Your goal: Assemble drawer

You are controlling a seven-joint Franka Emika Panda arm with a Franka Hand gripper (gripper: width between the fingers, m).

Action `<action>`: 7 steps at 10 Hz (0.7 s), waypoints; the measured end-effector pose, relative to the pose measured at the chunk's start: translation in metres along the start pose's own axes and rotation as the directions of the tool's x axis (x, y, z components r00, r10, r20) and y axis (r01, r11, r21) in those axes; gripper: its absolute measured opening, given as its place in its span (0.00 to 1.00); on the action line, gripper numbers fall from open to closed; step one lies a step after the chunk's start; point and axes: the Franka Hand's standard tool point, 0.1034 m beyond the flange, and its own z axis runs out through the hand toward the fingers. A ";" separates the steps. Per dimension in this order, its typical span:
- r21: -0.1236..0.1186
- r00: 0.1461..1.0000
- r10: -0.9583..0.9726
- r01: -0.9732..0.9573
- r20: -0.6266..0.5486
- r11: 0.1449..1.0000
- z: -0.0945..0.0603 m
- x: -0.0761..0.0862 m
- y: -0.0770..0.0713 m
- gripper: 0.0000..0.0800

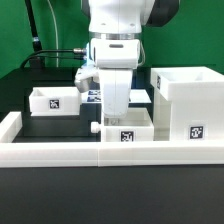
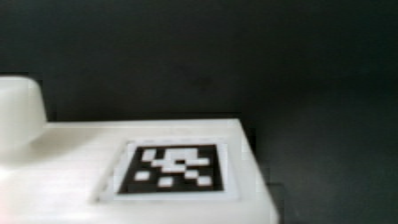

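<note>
We see the gripper (image 1: 116,110) low over the middle tray (image 1: 128,131), which sits just beside the casing (image 1: 190,100), between it and the other tray (image 1: 55,100). The middle tray lies straight below the fingers. Their spread is hidden, so we can't tell.

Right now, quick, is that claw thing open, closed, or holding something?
Gripper: cannot be told. It is down at the middle tray, but neither view shows both fingers.
</note>
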 end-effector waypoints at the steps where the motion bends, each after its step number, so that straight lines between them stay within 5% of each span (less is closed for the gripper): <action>1: 0.000 1.000 0.000 0.000 0.000 1.000 0.000 0.000 0.000 0.06; 7: 0.013 1.000 -0.007 0.007 0.000 1.000 -0.001 0.000 0.000 0.06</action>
